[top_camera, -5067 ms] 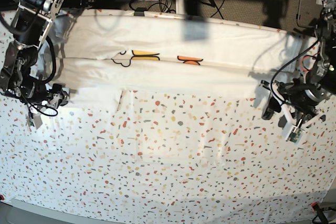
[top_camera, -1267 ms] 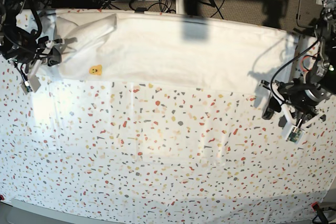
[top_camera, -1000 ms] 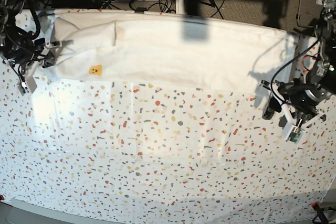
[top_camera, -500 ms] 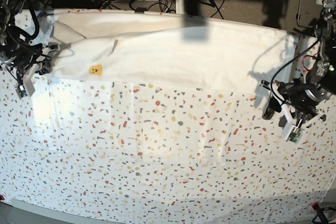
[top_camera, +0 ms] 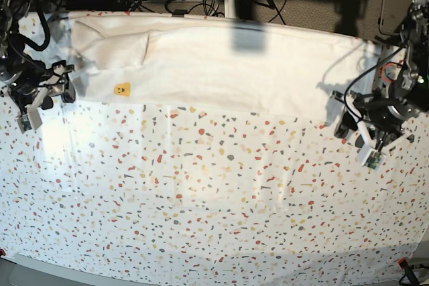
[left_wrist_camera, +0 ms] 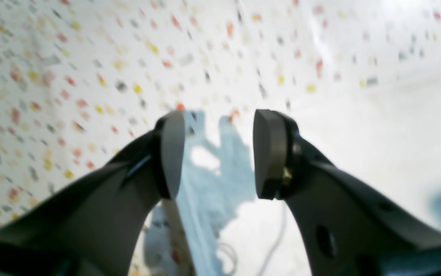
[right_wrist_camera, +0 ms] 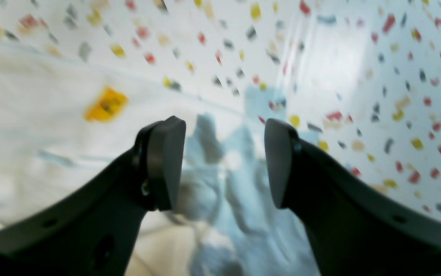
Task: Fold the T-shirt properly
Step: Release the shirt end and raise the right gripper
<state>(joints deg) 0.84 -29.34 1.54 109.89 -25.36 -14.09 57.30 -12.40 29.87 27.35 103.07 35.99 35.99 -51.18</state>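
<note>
We look down from high above in the base view, taking in the whole speckled tabletop [top_camera: 221,192] with its far edge at twelve o'clock. Our two wrist views sit low and close, each peering forward between its own dark fingers [left_wrist_camera: 170,153] [right_wrist_camera: 164,161] at blurred tabletop. The right wrist view shares the small yellow mark [right_wrist_camera: 106,104] [top_camera: 121,89] with the base view.

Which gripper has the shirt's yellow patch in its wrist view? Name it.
The right gripper: its fingers frame the T-shirt with the yellow patch. The left gripper sees none.
</note>
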